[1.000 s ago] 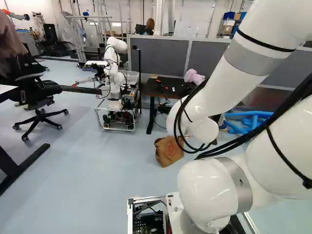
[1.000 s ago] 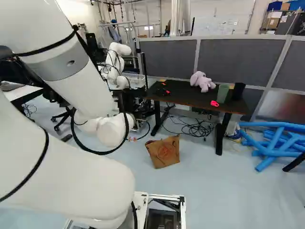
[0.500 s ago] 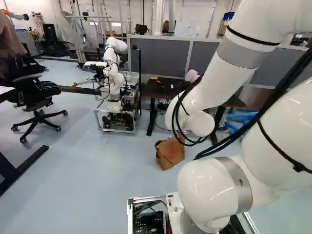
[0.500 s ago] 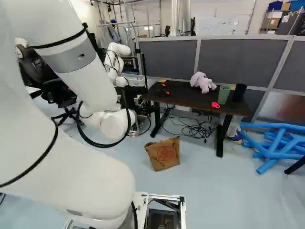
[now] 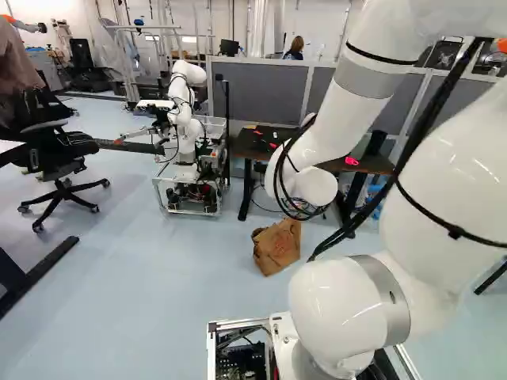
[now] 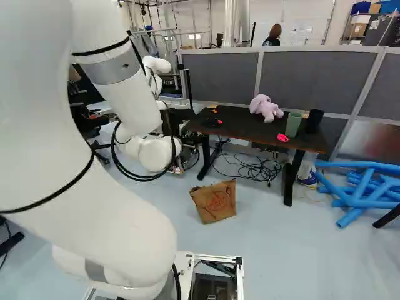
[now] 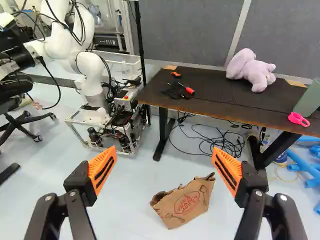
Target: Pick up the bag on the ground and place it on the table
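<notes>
Fingers (image 7: 102, 171) spread wide and empty; the paper bag (image 7: 186, 204) is beyond them on the floor (image 7: 122, 212).

The reach looks to be the step in hand, and the bag should be centred between the fingers before any descent, since it sits somewhat nearer the finger on the plush toy's side. Its crumpled upper edge, turned toward the surface (image 7: 212, 102), seems the best place to be gripped: one finger should be brought to each face, low enough for a firm fold to be caught, as thin paper could slip or tear. Farther ahead of the fingers, the surface would have to be cleared with height to spare; the bare stretch between the red-tipped tool (image 7: 186, 90) and the pink object (image 7: 298, 119), short of the plush toy (image 7: 251, 71), could be used.
</notes>
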Controlling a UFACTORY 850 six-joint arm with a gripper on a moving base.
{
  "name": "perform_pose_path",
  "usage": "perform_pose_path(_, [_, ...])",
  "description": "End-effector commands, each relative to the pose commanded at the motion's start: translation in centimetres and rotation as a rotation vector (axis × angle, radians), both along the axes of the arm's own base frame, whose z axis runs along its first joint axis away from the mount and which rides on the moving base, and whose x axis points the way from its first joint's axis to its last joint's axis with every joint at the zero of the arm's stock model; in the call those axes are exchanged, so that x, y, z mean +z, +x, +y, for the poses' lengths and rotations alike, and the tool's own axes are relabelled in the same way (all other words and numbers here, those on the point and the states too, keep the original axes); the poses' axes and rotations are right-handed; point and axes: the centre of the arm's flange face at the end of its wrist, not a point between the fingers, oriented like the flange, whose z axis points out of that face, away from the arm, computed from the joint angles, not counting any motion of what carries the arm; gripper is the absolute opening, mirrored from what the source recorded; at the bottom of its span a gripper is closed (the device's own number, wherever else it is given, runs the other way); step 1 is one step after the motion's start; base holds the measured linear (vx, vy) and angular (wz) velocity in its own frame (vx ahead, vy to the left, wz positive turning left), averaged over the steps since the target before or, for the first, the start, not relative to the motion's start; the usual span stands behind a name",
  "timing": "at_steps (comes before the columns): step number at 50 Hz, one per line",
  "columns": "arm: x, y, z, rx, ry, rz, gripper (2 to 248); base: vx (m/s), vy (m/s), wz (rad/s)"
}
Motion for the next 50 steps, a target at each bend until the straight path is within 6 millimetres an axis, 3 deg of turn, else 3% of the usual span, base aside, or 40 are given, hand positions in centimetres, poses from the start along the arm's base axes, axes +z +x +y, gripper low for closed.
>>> perform_pose_path(50, [-6.1,10.7,-0.5,-0.080,0.026,0.159,247,0.000,0.000,0.000])
